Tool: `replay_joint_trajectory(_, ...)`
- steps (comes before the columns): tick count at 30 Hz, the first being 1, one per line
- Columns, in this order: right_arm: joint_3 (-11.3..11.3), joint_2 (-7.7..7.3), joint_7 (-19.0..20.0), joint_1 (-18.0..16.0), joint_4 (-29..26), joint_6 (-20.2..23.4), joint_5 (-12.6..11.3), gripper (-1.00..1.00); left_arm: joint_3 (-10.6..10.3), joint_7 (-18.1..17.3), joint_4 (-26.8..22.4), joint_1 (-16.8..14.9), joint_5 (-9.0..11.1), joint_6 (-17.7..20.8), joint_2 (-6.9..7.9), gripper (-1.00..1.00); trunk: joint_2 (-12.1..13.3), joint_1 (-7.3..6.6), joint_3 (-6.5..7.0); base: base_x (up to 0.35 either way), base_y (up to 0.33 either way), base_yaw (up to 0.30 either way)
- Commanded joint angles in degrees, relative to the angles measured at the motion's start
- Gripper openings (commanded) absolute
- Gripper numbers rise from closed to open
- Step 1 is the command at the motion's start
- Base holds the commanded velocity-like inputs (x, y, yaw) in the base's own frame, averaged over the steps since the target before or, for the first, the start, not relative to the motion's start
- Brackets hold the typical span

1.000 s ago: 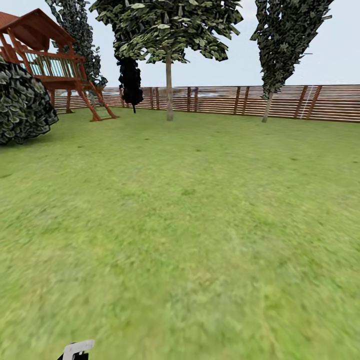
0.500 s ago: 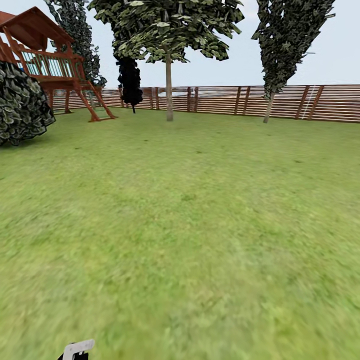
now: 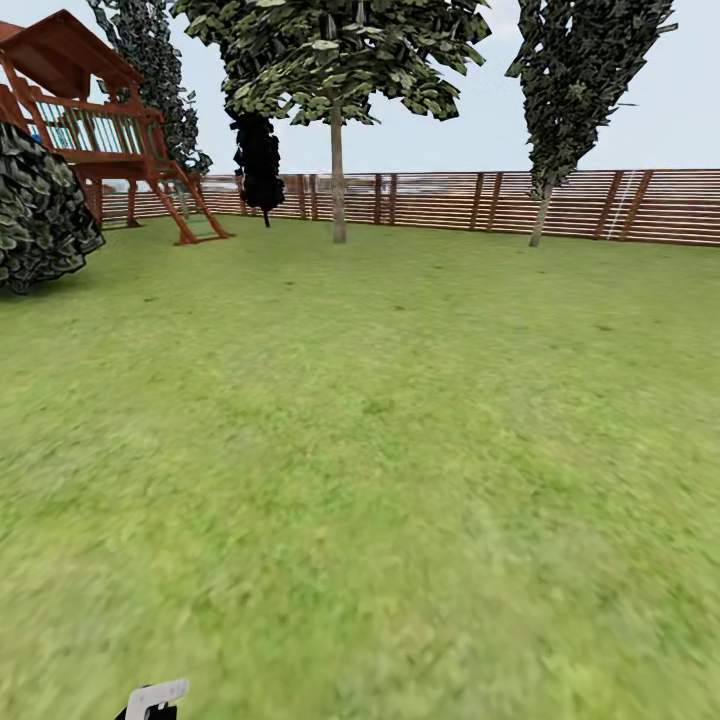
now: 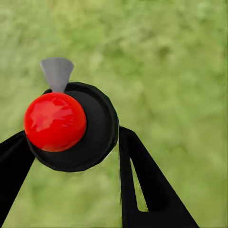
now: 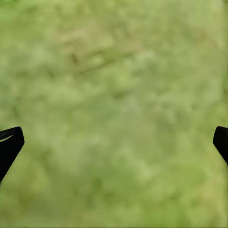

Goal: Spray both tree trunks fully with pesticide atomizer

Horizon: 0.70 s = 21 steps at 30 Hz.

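Green lawn (image 3: 400,450) runs back to a slatted wooden fence (image 3: 450,200), and near that fence stands a tree with a bare straight trunk (image 3: 338,180); a second, slightly leaning trunk (image 3: 540,218) stands further along the fence, and a red wooden play tower (image 3: 90,130) lies on the tree's other side. The left tool (image 4: 76,156) has its two black fingers closed around the atomizer (image 4: 71,126), so the sprayer is off the grass and in hand, well apart from both trunks. Seen along the fingers, its round black body and red cap face the camera, which suggests the long axis runs along the tool, while the grey nozzle (image 4: 57,73) sticks out sideways from the head. The right tool (image 5: 114,142) hangs wide open over grass, holding nothing. The main risk, as I judge it, is aim: the nozzle may end up turned away from the bark, leaving parts of a trunk uncovered. The round body could also twist or slip between the fingers during travel.
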Motion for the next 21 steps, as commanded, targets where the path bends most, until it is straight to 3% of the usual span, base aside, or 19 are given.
replay_joint_trajectory(1, 0.5, 0.02, -0.19, -0.04, 0.06, -0.17, -0.45, 1.0, 0.2, 0.32, 0.07, -0.05, -0.61, -0.21, 0.0, -1.0, -0.02, 0.03, -0.05, 0.34, 0.0, 0.0)
replay_joint_trajectory(21, 0.5, 0.02, -0.19, -0.04, 0.06, -0.17, -0.45, 1.0, 0.2, 0.32, 0.07, -0.03, -0.61, -0.21, 0.0, -1.0, -0.02, 0.03, -0.05, 0.34, 0.0, 0.0)
